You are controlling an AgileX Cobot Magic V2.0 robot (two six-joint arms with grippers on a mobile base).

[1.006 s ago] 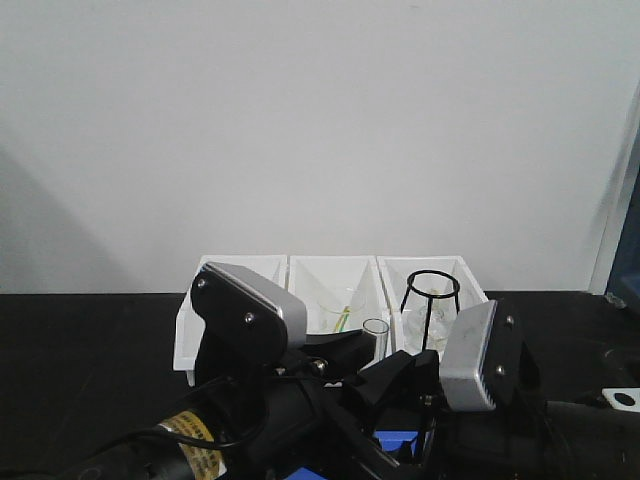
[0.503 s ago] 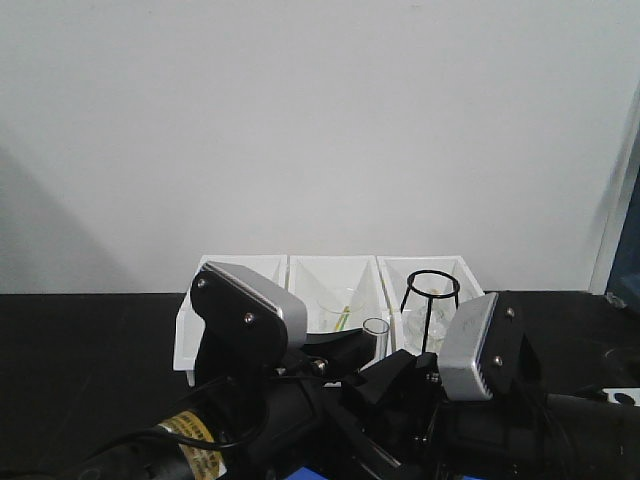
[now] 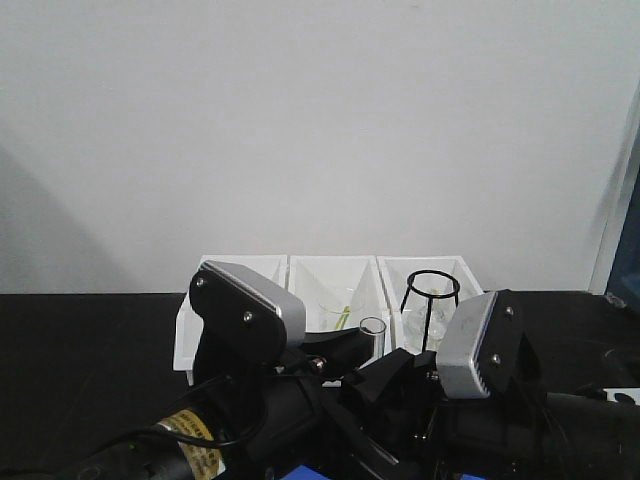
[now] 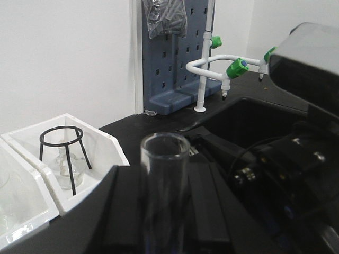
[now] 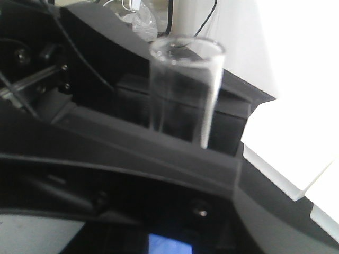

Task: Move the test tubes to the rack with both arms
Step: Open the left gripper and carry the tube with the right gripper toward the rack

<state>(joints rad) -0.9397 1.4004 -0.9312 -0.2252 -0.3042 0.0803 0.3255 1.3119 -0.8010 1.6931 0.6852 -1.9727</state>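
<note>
One clear test tube [image 3: 375,335] stands upright between the two arms low in the front view, its open rim up. In the left wrist view the test tube [image 4: 164,196] is clamped between the black fingers [image 4: 124,206] of my left gripper [image 4: 164,177], which is shut on it. In the right wrist view the same test tube [image 5: 185,90] rises behind a black bar, and my right gripper's own jaws are lost in shadow. The right arm's silver housing [image 3: 470,345] sits close beside the left arm's housing [image 3: 250,300]. The rack is out of view.
Three white bins [image 3: 235,275] line the back of the black bench; the right one holds a black wire tripod [image 3: 430,300] and clear glassware [image 4: 66,169]. A white faucet with green knobs [image 4: 233,66], a blue pegboard [image 4: 169,63] and a dark sink [image 4: 249,114] lie to the right.
The right gripper has closed, covering the blue patch seen below it earlier. The tube and left arm have barely moved.
</note>
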